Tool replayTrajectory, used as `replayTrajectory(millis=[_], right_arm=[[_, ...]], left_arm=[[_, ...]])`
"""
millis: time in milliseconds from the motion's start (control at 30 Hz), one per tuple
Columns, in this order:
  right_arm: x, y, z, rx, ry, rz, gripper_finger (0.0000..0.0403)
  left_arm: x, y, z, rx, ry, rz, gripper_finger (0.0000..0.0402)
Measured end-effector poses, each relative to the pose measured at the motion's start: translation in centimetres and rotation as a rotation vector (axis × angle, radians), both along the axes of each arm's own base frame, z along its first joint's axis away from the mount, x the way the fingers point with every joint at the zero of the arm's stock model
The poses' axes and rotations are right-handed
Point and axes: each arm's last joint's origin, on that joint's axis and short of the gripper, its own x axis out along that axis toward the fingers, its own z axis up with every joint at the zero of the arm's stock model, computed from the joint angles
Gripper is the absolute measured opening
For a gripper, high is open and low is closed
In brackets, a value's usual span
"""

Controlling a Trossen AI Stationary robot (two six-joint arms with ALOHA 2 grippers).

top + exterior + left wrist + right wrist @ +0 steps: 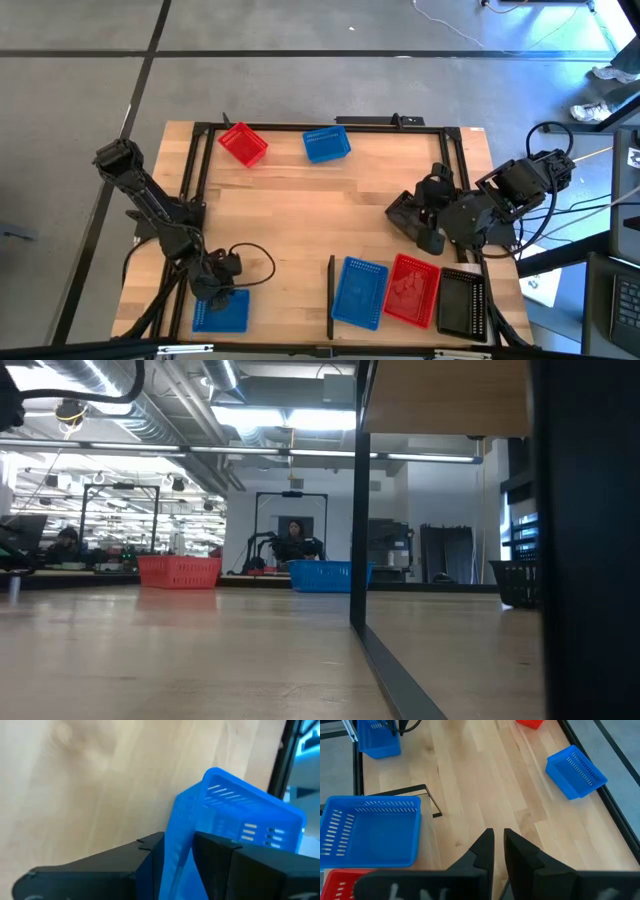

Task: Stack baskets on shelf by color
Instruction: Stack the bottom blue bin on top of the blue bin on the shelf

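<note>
High view shows three small plastic baskets on the wooden table (330, 215), plus three at the shelf. At the near left corner lies a blue basket (221, 311), and the left gripper (217, 290) is down on its far rim. In the left wrist view this blue basket (235, 830) is tilted, with thin slots cut in its smooth blue wall, and one side wall stands between the two dark fingers (150, 855); the jaws are not yet closed on that wall.

At the far edge of the table a red basket (243, 144) and another blue basket (327, 144) lie apart from each other, both turned a little askew.

On the pale shelf panel (420, 335) at the near right, just beside a thin black bar (331, 297), three baskets lie in a row, touching side by side: a blue one (360, 292), a red one (413, 290) and a black basket (463, 301). All have the same shallow rectangular shape with latticed sides.

The right gripper (405, 215) hangs over the right part of the table, well apart from every basket. In the right wrist view its fingers (485, 850) are almost together, only a narrow gap between them, and nothing is held.

Low view shows the red and blue baskets far across the smooth table top, and a person sits in the room behind.
</note>
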Motion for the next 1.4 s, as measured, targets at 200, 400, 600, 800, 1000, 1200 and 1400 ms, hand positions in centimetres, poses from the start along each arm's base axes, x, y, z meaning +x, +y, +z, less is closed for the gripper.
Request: replayTrajectory(millis=[200, 400, 600, 800, 1000, 1200, 1400], right_arm=[[0.0, 0.0, 0.0, 0.015, -0.004, -0.018, 0.0042], [0.0, 0.0, 0.0, 0.016, -0.004, -0.019, 0.0042], [0.0, 0.0, 0.0, 0.015, -0.004, -0.019, 0.0042], [0.0, 0.0, 0.0, 0.014, -0.003, -0.016, 0.0042], [0.0, 0.1, -0.1, 0.053, 0.018, 0.010, 0.0042], [0.1, 0.5, 0.0, 0.121, 0.032, 0.056, 0.0042], [0.1, 0.5, 0.0, 0.124, 0.026, 0.056, 0.0042]], left_arm=[[0.1, 0.1, 0.0, 0.029, -0.036, 0.035, 0.0089], [0.2, 0.1, 0.1, 0.012, -0.032, 0.054, 0.0089], [0.2, 0.1, 0.1, 0.009, -0.030, 0.065, 0.0089], [0.2, -0.1, -0.6, 0.026, 0.010, 0.030, 0.0089], [0.4, -0.5, -2.0, 0.049, 0.082, 0.002, 0.0089], [0.5, -0.6, -2.3, 0.067, 0.084, -0.004, 0.0073], [0.5, -0.5, -2.3, 0.008, 0.147, -0.002, 0.0007]])
